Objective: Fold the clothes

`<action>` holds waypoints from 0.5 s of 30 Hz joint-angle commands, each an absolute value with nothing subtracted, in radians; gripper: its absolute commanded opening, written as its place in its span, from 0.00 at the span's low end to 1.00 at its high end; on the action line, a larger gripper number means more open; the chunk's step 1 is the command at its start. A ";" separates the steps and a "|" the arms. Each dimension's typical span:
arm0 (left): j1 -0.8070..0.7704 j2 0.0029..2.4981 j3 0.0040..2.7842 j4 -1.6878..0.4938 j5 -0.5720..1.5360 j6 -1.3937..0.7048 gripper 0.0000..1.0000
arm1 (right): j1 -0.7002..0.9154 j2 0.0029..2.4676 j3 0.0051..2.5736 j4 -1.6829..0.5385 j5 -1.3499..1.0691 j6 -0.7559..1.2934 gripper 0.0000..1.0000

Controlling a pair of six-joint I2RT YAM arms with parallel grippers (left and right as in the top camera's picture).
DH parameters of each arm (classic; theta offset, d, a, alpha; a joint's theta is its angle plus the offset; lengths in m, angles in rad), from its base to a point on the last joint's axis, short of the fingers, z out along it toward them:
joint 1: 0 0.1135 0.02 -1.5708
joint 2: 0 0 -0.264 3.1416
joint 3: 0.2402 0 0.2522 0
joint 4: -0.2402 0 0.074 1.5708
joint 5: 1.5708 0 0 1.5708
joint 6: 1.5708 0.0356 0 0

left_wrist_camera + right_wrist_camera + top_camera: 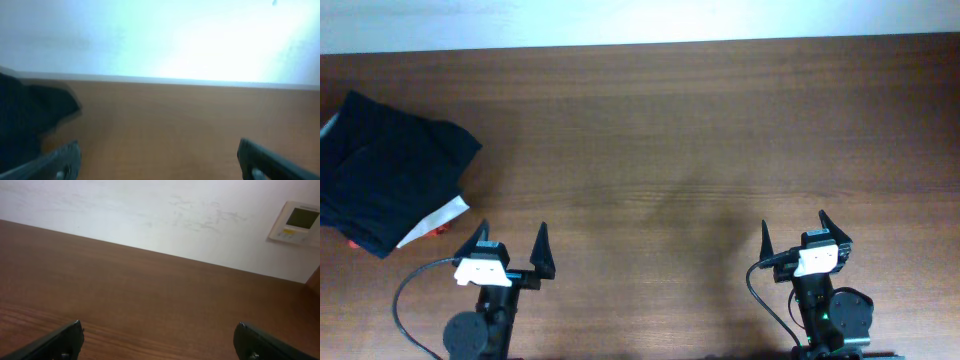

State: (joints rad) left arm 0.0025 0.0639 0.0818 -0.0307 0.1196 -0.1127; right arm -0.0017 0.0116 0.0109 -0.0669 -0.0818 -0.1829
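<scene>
A pile of folded dark navy clothes lies at the far left of the brown wooden table, with a white piece and a bit of red sticking out under its near edge. The pile shows blurred at the left of the left wrist view. My left gripper is open and empty near the table's front edge, to the right of the pile and apart from it. My right gripper is open and empty at the front right, over bare wood.
A white wall runs behind the table's far edge. A white wall-mounted control panel shows at the upper right of the right wrist view. Black cables loop by both arm bases.
</scene>
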 commanded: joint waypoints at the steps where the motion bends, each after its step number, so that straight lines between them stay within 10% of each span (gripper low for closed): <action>1: 0.009 0.005 0.009 0.038 0.058 -0.096 0.99 | 0.006 0.003 0.006 -0.072 -0.073 -0.176 0.99; 15: 0.009 0.005 0.009 -0.084 0.003 -0.097 0.99 | 0.006 0.003 0.006 -0.072 -0.073 -0.176 0.99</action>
State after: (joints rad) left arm 0.0032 0.0128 0.0158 -0.0822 0.0174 -0.1123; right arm -0.0010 0.0116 0.0109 -0.0669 -0.0818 -0.1833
